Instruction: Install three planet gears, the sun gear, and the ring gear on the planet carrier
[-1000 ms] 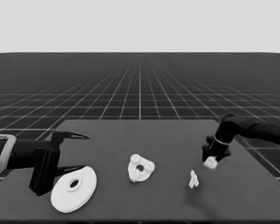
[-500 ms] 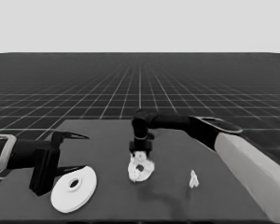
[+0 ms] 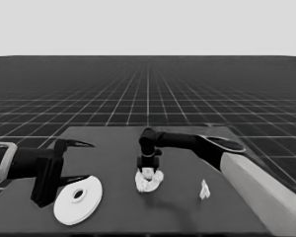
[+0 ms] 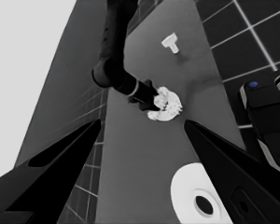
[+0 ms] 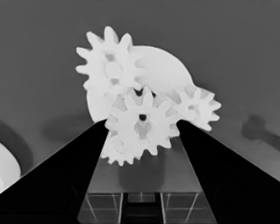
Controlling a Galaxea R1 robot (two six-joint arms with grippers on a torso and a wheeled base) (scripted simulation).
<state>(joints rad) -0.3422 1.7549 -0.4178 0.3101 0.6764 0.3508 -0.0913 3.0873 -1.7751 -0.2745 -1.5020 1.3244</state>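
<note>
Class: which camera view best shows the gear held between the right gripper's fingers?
The right wrist view: the gear fills it, teeth and centre hole distinct, above the smaller round part. In the head and left wrist views it is an indistinct white cluster.

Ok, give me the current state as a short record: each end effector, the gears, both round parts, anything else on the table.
right end effector: over the smaller round part at mid-table, a gear between its fingers
smaller round part: mid-table, mostly covered by gears
gears seated: three show around the held one, which is at the centre
left end effector: parked at the table's left end, open, holding nothing
larger round part: flat on the table under the left end effector, not installed
thin white piece: lies alone, right of the gear cluster
</note>
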